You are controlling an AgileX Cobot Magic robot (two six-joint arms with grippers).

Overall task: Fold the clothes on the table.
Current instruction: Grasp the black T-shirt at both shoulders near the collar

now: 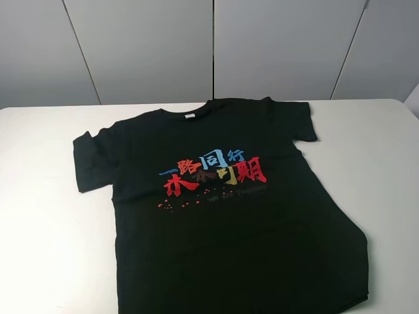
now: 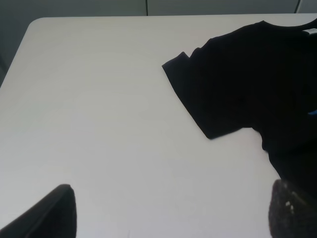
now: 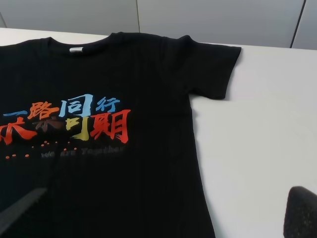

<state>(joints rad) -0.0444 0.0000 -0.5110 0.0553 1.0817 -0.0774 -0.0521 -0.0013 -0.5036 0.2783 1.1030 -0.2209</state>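
Found the clothes (image 1: 229, 222), a single black short-sleeved T-shirt, laid flat and chest-up on the white table (image 1: 39, 196), collar toward the grey wall panels (image 1: 144, 46) and hem partly cut off by the near edge of the high view. Noted it turned slightly, with one sleeve (image 1: 91, 160) spread out toward the left of that view and the other sleeve (image 1: 298, 121) lying nearer the table's far edge on the right. Read red, blue and orange Chinese characters (image 1: 213, 171) across the chest, a scatter of red dots (image 1: 177, 205) below them and a faint grey line of lettering beside the dots. Spotted a small white label (image 1: 189, 117) inside the collar. Saw few wrinkles, only a slight fold along the lower right side. Caught the left pincer (image 2: 173, 187) in its wrist view with fingers spread wide, gripping nothing, above bare table near the sleeve on that side; its finger nearer the shirt was held well clear of the cloth. Caught the right pincer (image 3: 171, 191) likewise spread wide and empty, one finger over the shirt's body below the print, the other over bare table beside the shirt's side seam. Made out of either arm only those dark finger ends, with each wrist view angled down and forward toward the wall.
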